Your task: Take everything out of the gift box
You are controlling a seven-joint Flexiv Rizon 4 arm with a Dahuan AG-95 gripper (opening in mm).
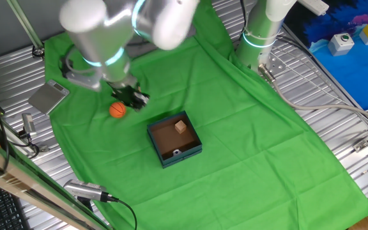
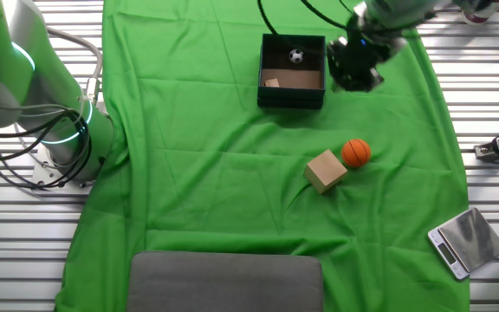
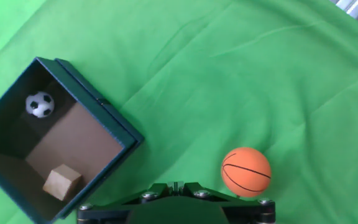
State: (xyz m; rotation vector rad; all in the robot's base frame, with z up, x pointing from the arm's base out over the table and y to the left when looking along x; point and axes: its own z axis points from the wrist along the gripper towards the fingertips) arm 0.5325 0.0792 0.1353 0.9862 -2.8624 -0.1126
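The gift box [image 1: 183, 155] sits on the green cloth, open side up. It holds a tan cube [image 1: 181, 126] and the tiny soccer ball [image 1: 176, 153]. The hand view shows the box [image 3: 99, 103] at left with the soccer ball [image 3: 40, 104] and cube [image 3: 62, 182] inside. The orange ball [image 1: 117, 110] lies on the cloth outside the box, and the second cube [image 2: 325, 170] lies next to the orange ball [image 2: 356, 152]. My gripper [image 1: 135, 98] hovers between ball and box, jaws together and empty. It also shows in the other fixed view [image 2: 353, 74].
A small silver scale [image 2: 466, 241] lies off the cloth's corner. A flat grey plate [image 2: 225, 282] lies at the cloth's edge. A second arm's base [image 1: 260, 38] stands at the cloth's far side. Cables run along the metal table.
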